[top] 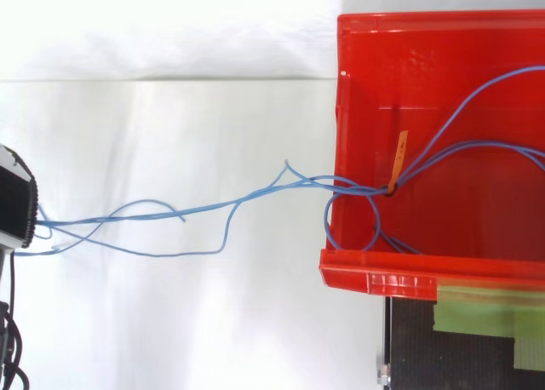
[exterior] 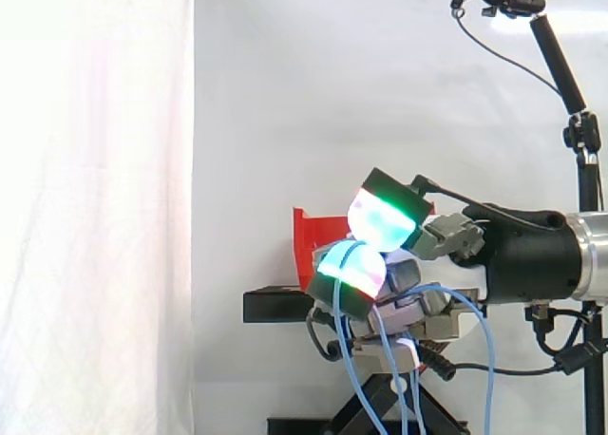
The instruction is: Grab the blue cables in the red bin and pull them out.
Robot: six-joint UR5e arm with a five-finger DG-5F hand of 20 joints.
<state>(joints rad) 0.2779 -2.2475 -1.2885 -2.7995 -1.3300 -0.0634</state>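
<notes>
Blue cables [top: 204,208] lie partly inside the red bin [top: 426,41], where several strands curve across its floor and gather at an orange tie [top: 398,162] near the bin's left wall. From the tie, the bundle crosses over that left wall and stretches away from the bin as a loose fan of strands above the white surface [top: 170,322], reaching the far left of the top view. In the side view the hand [exterior: 407,281] is in front of the bin, at about the height of its rim, with its fingers [exterior: 385,217] curled and their glowing pads pressed close together on the cables. Loops of cable spill out from between the pads and hang down well below the bin. The bin sits on a black stand [exterior: 275,306], which has a patch of green tape [top: 477,313] just below the bin's front lip. To the left of the bin hangs a white curtain [exterior: 95,217], and a small camera on a dark pole [exterior: 513,0] stands high above and to the right of the bin.
</notes>
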